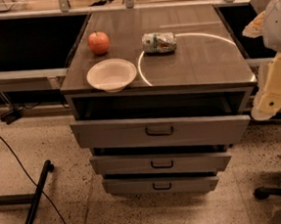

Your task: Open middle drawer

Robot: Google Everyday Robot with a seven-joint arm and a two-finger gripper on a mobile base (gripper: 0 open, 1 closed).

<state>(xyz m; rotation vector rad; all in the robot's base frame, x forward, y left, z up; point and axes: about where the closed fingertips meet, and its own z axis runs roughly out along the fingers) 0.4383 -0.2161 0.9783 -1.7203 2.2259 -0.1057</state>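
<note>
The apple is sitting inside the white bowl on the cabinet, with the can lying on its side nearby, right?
Not quite. The camera view shows the apple on the cabinet top behind the white bowl, not inside it. The can does lie on its side nearby. The gripper hangs at the right, beside the cabinet.

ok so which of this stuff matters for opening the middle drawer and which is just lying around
For the job:
middle drawer
its handle
gripper, off the cabinet's right side

Just lying about:
apple
can
bowl
top drawer
bottom drawer
</note>
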